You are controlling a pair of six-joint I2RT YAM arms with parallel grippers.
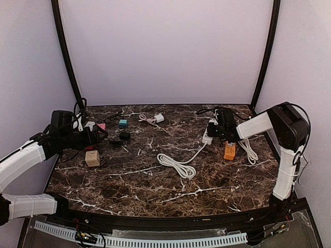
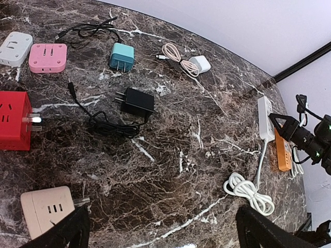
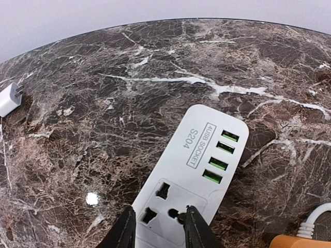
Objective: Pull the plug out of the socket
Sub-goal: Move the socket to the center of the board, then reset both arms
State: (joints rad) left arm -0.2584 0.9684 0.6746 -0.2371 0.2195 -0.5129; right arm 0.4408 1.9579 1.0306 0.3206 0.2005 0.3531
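A white power strip socket point(image 3: 199, 170) lies flat at the right of the table, also in the top view point(image 1: 207, 138). My right gripper point(image 3: 158, 217) hovers over its end outlet, with the fingers point(image 3: 126, 225) a narrow gap apart and only the strip's face between them. The outlets that show are bare, and no plug is in them. My left gripper point(image 2: 163, 230) hangs wide open over the beige cube at the left, holding nothing. Beside it a red cube socket point(image 2: 13, 121) has small metal pins point(image 2: 33, 120) at its side; I cannot tell whether this is a plug pushed in.
The strip's white cord runs to a coil point(image 1: 177, 166) mid-table. An orange strip point(image 1: 229, 150) lies right of the white one. At the left lie a beige cube point(image 2: 45, 209), a pink adapter point(image 2: 47, 57), a teal adapter point(image 2: 122, 56), a black charger point(image 2: 137, 102) and a white charger point(image 2: 199, 63).
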